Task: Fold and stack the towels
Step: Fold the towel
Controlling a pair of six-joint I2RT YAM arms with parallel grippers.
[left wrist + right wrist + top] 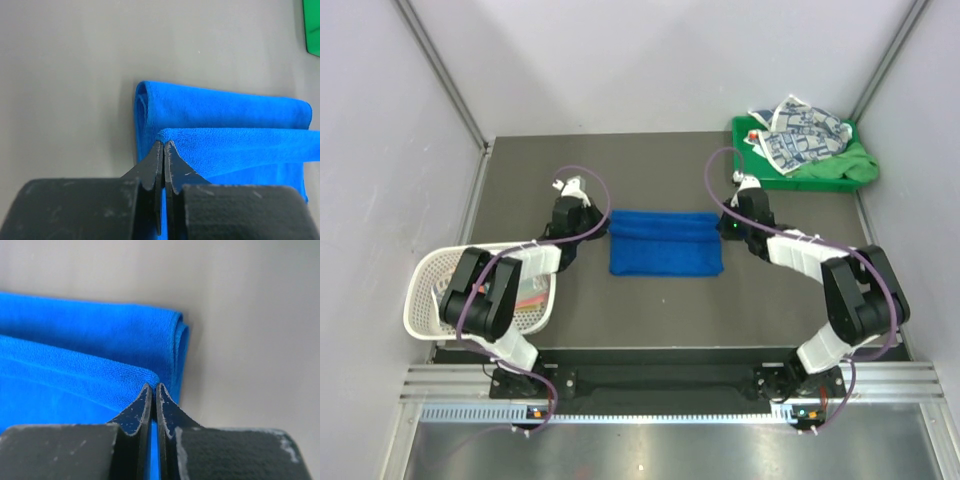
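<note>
Top view: bright, even diffuse light, white walls near clipping, only soft shadows under the arms. Mild sheen on the metal sheet [650, 450] at bottom centre, and slight bowing at the frame edges. Wrist views: flat, soft light. The blue towel [225, 115] is heavily saturated, its weave sharp mid-frame, with a faint shadow beside its fold. The left gripper [163, 147] and right gripper [153, 389] at bottom centre are near-black, scuffs still readable.

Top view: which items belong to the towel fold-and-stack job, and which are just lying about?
Job:
- blue towel, pinched at its ends by the left fingers and right fingers
- white printed towels
- green towel

Lying about:
- green tray
- white mesh basket
</note>
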